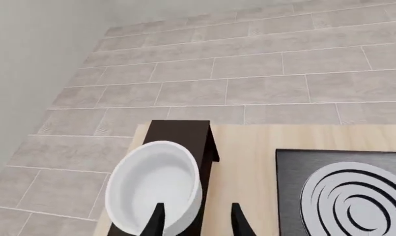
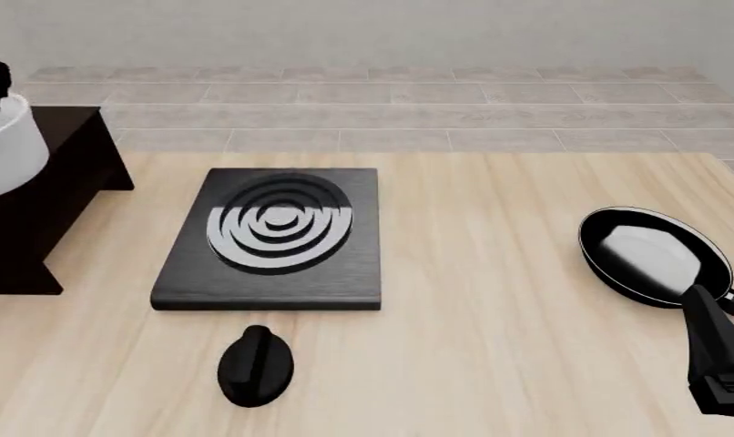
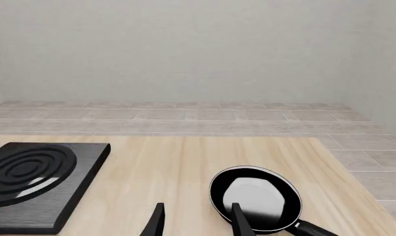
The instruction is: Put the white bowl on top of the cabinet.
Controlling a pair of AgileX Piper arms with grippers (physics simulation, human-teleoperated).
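The left hand is open around the near rim of the white bowl: one dark finger lies inside the bowl against its wall, the other outside it, with the thick rim between them. Beyond and beneath the fingertips stands the cabinet, its flat dark top partly covered by the bowl. In the front view the bowl sits at the far left edge of the frame over the cabinet, with the arm dark above it.

The right hand is open and holds nothing, low over the surface. Just ahead of one finger lies the black frying pan, its handle pointing back towards the hand. Well off to the hand's other side lies the black stove slab with silver rings. A black knob lies on the surface just in front of the stove.

The surface is pale wood with a fine grain. Beyond it runs a floor of grey stone tiles up to a plain pale wall.
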